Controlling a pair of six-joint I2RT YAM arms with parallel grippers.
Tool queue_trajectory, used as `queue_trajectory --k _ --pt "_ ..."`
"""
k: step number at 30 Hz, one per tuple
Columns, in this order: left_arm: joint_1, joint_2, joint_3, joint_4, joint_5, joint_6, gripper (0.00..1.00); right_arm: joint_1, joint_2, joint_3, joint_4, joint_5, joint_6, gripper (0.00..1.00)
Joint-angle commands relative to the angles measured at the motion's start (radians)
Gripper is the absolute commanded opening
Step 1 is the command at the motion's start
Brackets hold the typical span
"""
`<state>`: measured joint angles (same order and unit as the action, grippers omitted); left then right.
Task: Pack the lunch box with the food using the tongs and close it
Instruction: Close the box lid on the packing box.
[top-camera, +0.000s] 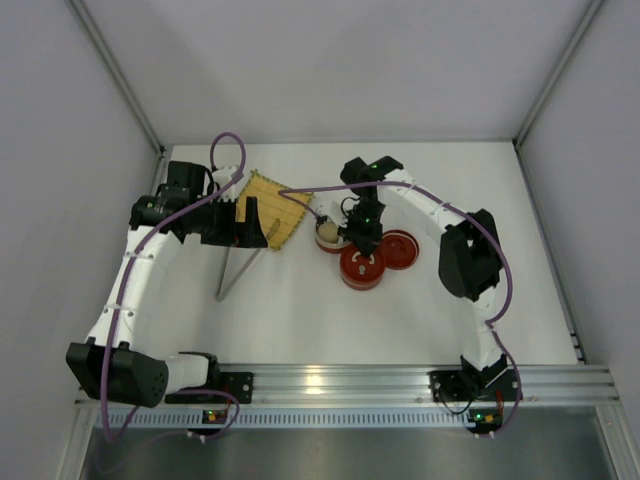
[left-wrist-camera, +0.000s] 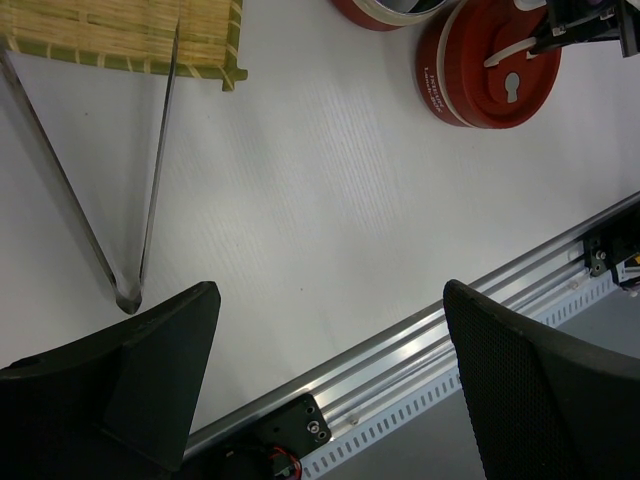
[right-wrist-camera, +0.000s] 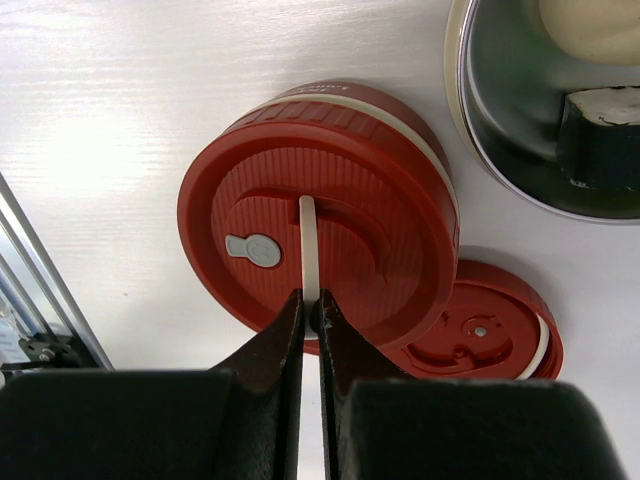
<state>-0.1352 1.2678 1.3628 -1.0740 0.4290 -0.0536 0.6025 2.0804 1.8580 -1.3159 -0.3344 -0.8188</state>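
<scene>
Pinching the white handle (right-wrist-camera: 308, 235) on the red lid (right-wrist-camera: 260, 170), right gripper (right-wrist-camera: 311, 300) is clamped shut, food bowl (right-wrist-camera: 500, 100) just left of it, and the wide-open left gripper (left-wrist-camera: 325, 300) is nearer the tongs (left-wrist-camera: 158, 170), which run toward the mat (left-wrist-camera: 100, 30).

The white-and-black left arm (top-camera: 128, 285) arcs up from its base and bends inward at the wrist. The black two-finger left gripper (left-wrist-camera: 325, 300) hangs with its jaws spread wide. The right arm (top-camera: 430, 208) curves in opposite, wrist tipped down, and the right gripper (right-wrist-camera: 310, 305) is pinched tight on the thin white handle (right-wrist-camera: 308, 235) of a round red lid (right-wrist-camera: 390, 200).
</scene>
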Motion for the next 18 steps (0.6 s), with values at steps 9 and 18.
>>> queue_trajectory --k 9,18 --pt "0.005 -0.005 -0.022 0.045 0.002 0.006 0.98 -0.009 0.014 -0.005 -0.129 -0.029 0.0 0.0" --pt "0.005 -0.005 -0.016 0.046 -0.004 0.005 0.98 -0.007 -0.046 -0.058 -0.085 -0.028 0.044 0.18"
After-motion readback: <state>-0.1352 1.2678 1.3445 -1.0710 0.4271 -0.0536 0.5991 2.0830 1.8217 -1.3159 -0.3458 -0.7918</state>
